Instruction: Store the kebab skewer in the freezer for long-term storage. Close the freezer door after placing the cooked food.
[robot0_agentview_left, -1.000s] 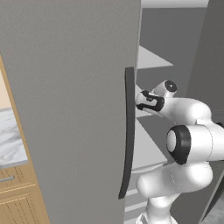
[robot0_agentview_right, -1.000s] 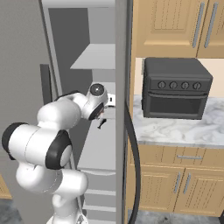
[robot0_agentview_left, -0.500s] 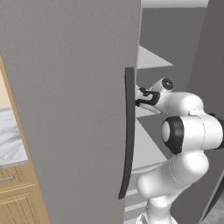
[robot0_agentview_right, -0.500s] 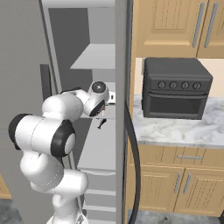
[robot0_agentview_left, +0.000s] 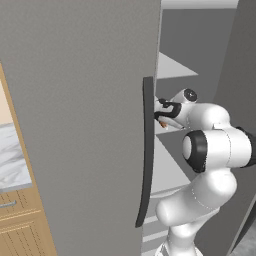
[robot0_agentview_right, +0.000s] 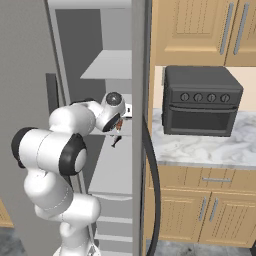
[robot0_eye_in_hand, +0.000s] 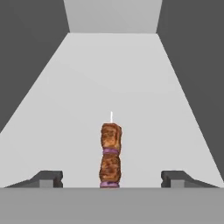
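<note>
In the hand view the kebab skewer (robot0_eye_in_hand: 110, 155), a thin stick with reddish-brown meat chunks, sits midway between my gripper's (robot0_eye_in_hand: 111, 177) fingertips (robot0_eye_in_hand: 49, 177). They stand wide apart and touch neither side of it. It lies over a pale shelf (robot0_eye_in_hand: 113, 78) inside the freezer. From the left base view, my gripper (robot0_agentview_left: 162, 114) reaches into the open freezer just behind the freezer door (robot0_agentview_left: 75, 125) and its long dark handle (robot0_agentview_left: 146, 150). A speck of the skewer (robot0_agentview_left: 164, 125) shows under the hand. The right base view has the hand (robot0_agentview_right: 119, 116) at the shelf's level.
A dark toaster oven (robot0_agentview_right: 201, 102) stands on the marble counter (robot0_agentview_right: 210, 150) to the right, above wooden cabinets (robot0_agentview_right: 210, 210). A second grey door (robot0_agentview_right: 140, 100) with a curved handle stands edge-on beside my arm. White shelves (robot0_agentview_right: 107, 65) lie above and below the hand.
The jaws have gone from shut on the skewer to wide open, letting it go. The arm has shifted slightly deeper into the freezer.
</note>
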